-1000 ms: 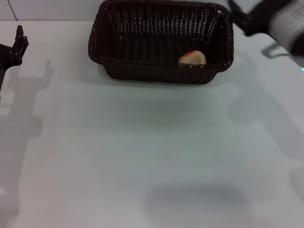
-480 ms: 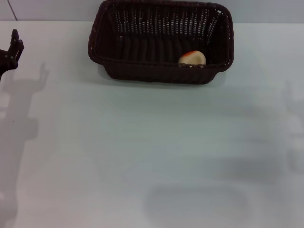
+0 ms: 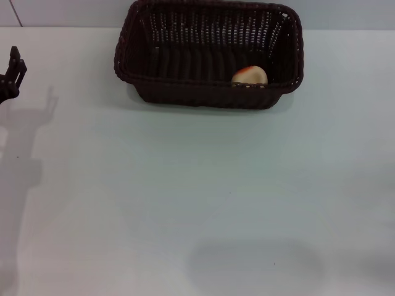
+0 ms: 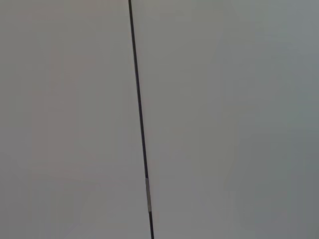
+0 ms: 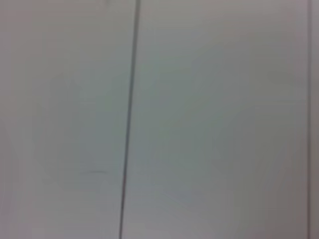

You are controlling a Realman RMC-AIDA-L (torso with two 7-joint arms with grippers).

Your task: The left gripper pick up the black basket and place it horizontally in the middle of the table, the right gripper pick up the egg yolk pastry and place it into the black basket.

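Note:
The black basket [image 3: 207, 52] stands lengthwise across the far middle of the white table [image 3: 197, 197] in the head view. The egg yolk pastry [image 3: 249, 76] lies inside it, against the near wall towards the right end, its reddish patch showing on top. My left gripper [image 3: 12, 71] shows only as black fingertips at the far left edge, well left of the basket and holding nothing. My right gripper is out of view. Both wrist views show only a plain pale surface with a thin dark seam [image 4: 141, 124], which also appears in the right wrist view [image 5: 128, 124].
Soft arm shadows fall on the table at the left [image 3: 21, 160] and near the front [image 3: 253, 265]. A pale wall runs behind the table's far edge [image 3: 62, 12].
My right arm, at the upper right one second ago, has left the view. My left gripper has drawn back further towards the left edge. Basket and pastry have not moved.

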